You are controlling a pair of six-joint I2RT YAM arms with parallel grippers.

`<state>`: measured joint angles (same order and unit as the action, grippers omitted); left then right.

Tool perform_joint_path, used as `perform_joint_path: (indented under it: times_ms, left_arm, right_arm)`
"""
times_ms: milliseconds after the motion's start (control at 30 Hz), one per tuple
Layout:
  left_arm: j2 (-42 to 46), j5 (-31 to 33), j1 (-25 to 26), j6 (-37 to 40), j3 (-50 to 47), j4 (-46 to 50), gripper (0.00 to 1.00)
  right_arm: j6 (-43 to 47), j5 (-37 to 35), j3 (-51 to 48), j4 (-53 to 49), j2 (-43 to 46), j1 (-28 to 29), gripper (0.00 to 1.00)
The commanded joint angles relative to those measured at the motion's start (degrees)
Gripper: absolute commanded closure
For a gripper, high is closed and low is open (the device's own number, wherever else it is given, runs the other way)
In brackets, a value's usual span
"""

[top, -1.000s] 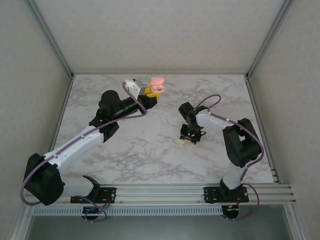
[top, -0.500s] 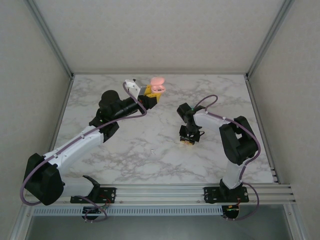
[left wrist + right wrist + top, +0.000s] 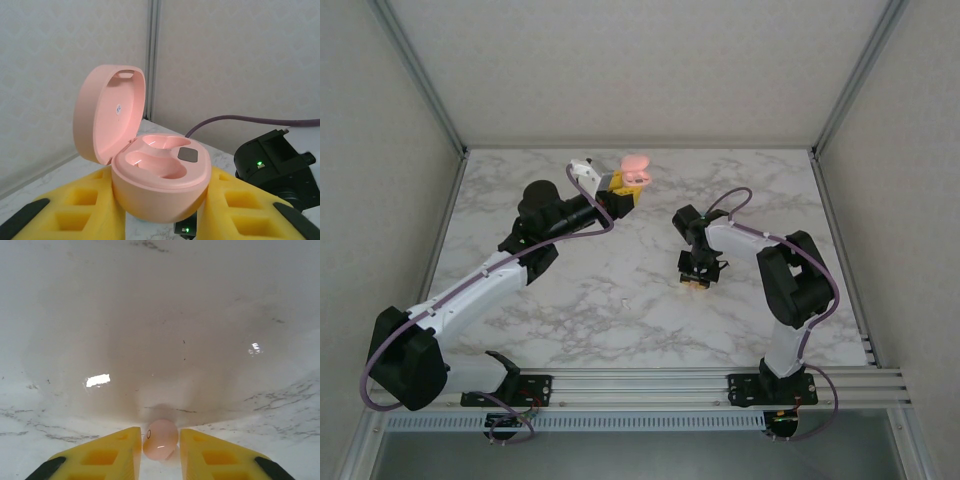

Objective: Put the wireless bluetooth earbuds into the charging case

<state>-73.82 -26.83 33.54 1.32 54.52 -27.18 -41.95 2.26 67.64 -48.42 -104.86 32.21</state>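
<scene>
Glossy marble table (image 3: 160, 315). Bottom centre, right gripper (image 3: 160, 436) pinches pale pink earbud (image 3: 160, 441) at its sides: light, smooth, likely slippery; left gripper (image 3: 159, 202) clamps open charging case (image 3: 160, 172).

We see a white marble desk (image 3: 570, 320) with grey veins, glossy enough to mirror the lights. At about 4 o'clock from its middle, a pale pink earbud (image 3: 160, 439) sits low between yellow fingers (image 3: 102, 457). We cannot tell whether it touches the surface.
</scene>
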Motion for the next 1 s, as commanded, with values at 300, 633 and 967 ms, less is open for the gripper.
perform_joint_path:
  times_ms: [300, 633, 967]
  left_arm:
    - [0.52, 0.37, -0.45, 0.35, 1.99, 0.06, 0.8]
    - [0.37, 0.2, -0.44, 0.17, 2.1, 0.24, 0.8]
    - [0.43, 0.29, -0.41, 0.17, 2.32, 0.37, 0.8]
  right_arm:
    - [2.39, 0.17, 1.04, -1.16, -1.67, 0.52, 0.73]
    - [3.12, 0.16, 1.68, -1.24, -2.6, 0.55, 0.74]
    - [1.94, -0.82, 1.97, -1.06, -1.4, 0.39, 0.71]
